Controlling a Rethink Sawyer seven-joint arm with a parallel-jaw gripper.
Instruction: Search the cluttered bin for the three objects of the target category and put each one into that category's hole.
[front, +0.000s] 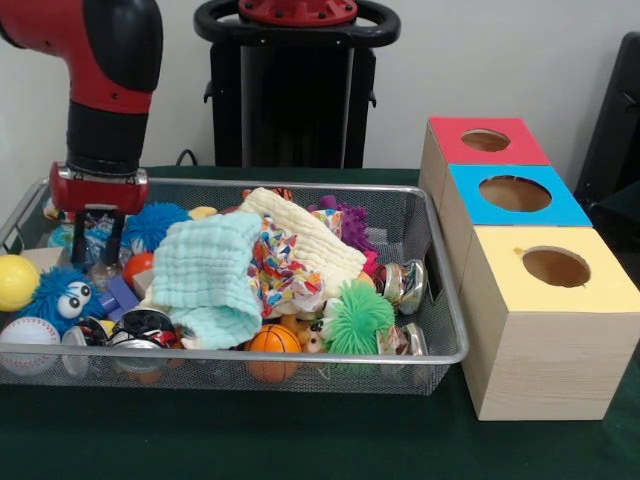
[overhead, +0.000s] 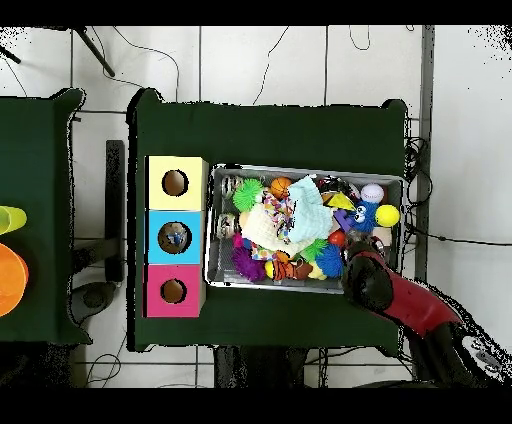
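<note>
The cluttered bin (front: 250, 358), a silver wire-mesh basket, is full of toys and cloths; it also shows in the overhead view (overhead: 300, 172). My gripper (front: 98, 248) is lowered into its left end, with its two black fingers apart and nothing held between them. In the overhead view the gripper (overhead: 352, 246) is at the bin's right end. Below it lie a red ball (front: 138, 268) and a purple block (front: 122, 295). Three wooden boxes stand beside the bin, each with a hole on top: red (front: 487, 140), blue (front: 515, 195) and yellow (front: 555, 268).
In the bin: a yellow ball (front: 15, 282), a blue fuzzy ball with eyes (front: 60, 300), a baseball (front: 28, 332), a mint cloth (front: 205, 275), a cream cloth (front: 305, 235), a small basketball (front: 273, 340), a green spiky ball (front: 358, 318) and metal bells (front: 405, 280).
</note>
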